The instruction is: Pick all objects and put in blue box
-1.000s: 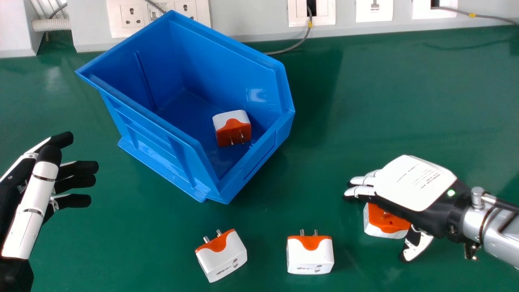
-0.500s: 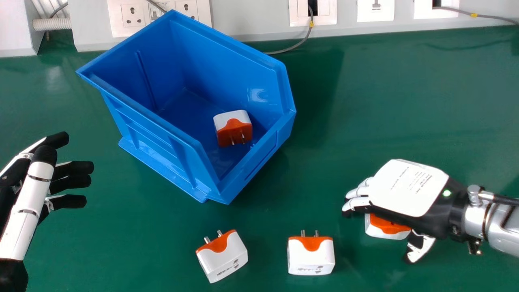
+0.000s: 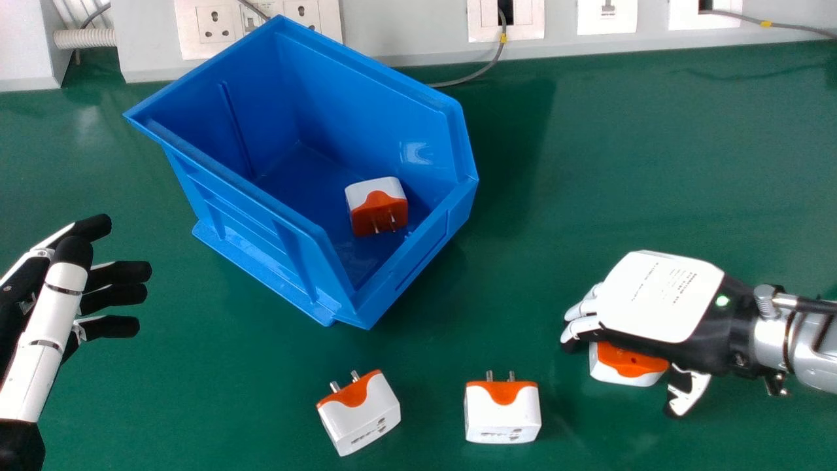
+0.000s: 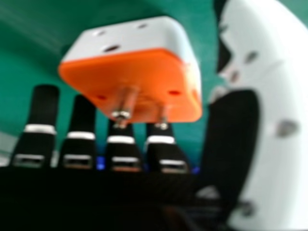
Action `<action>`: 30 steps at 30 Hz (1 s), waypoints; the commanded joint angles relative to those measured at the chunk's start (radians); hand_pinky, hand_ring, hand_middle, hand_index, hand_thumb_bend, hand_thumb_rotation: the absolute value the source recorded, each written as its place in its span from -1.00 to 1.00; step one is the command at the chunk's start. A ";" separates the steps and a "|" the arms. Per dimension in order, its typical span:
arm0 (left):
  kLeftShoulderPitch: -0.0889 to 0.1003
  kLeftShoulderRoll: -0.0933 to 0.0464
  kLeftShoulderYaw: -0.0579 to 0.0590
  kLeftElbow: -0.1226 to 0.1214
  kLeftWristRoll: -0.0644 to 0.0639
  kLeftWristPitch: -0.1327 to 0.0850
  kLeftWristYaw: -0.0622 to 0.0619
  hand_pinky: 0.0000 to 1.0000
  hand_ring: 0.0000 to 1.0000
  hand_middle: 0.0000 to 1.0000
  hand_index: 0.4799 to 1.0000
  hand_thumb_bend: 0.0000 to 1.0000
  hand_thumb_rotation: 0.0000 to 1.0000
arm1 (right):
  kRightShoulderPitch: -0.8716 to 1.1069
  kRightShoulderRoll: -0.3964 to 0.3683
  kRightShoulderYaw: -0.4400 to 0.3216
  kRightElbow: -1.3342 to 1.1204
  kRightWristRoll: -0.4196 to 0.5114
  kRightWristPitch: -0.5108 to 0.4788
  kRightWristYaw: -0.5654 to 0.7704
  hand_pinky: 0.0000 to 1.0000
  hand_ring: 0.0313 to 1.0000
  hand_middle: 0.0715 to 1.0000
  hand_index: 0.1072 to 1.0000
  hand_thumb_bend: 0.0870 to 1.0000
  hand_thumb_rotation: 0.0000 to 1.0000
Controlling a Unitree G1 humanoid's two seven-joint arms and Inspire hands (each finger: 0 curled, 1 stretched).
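Observation:
My right hand (image 3: 660, 297), palm down at the right of the head view, is over an orange and white plug adapter (image 3: 628, 366), its fingers relaxed and not curled round it. In the right hand view the adapter (image 4: 139, 82) lies between the fingers (image 4: 81, 130) and the thumb, pins toward the palm. Two more adapters, one tilted (image 3: 359, 413) and one straight (image 3: 502, 412), sit on the table's near part. A fourth adapter (image 3: 378, 208) lies inside the blue box (image 3: 301, 242). At the left edge my left hand (image 3: 49, 314) is open and holds nothing.
The green table (image 3: 628, 163) runs back to a grey panel (image 3: 405, 33) with sockets. A thin grey cable (image 3: 480, 70) comes down from the panel behind the box. The box's raised walls stand between both hands.
My right hand has shifted slightly around the adapter, its thumb now a little farther right. The left hand drew slightly toward the left edge. The adapters stayed in place.

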 commanded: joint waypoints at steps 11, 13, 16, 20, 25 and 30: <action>0.014 -0.001 0.010 -0.039 -0.017 -0.010 -0.001 0.23 0.38 0.38 0.34 -0.03 0.78 | -0.078 -0.016 0.047 0.047 -0.064 -0.032 -0.069 0.25 0.50 0.56 0.39 0.07 -1.00; 0.016 -0.001 0.012 -0.039 -0.020 -0.011 -0.003 0.23 0.38 0.38 0.34 -0.03 0.78 | -0.079 -0.012 0.053 0.048 -0.063 -0.032 -0.072 0.24 0.50 0.55 0.37 0.07 -1.00; 0.016 -0.001 0.012 -0.038 -0.021 -0.011 -0.002 0.23 0.37 0.38 0.34 -0.04 0.78 | -0.076 -0.005 0.059 0.055 -0.061 -0.035 -0.092 0.24 0.50 0.55 0.37 0.07 -1.00; 0.018 0.000 0.013 -0.040 -0.023 -0.009 -0.001 0.23 0.38 0.38 0.33 -0.04 0.78 | -0.079 0.012 0.076 0.095 -0.073 -0.042 -0.172 0.19 0.45 0.50 0.32 0.08 -1.00; 0.018 0.002 0.014 -0.049 -0.028 0.002 0.003 0.23 0.38 0.38 0.33 -0.02 0.78 | -0.093 0.025 0.108 0.137 -0.109 -0.034 -0.276 0.12 0.36 0.41 0.23 0.20 -1.00; 0.019 0.003 0.013 -0.056 -0.027 0.010 0.005 0.23 0.38 0.38 0.33 -0.01 0.77 | -0.085 0.026 0.112 0.152 -0.107 -0.010 -0.330 0.03 0.18 0.25 0.04 0.07 -0.94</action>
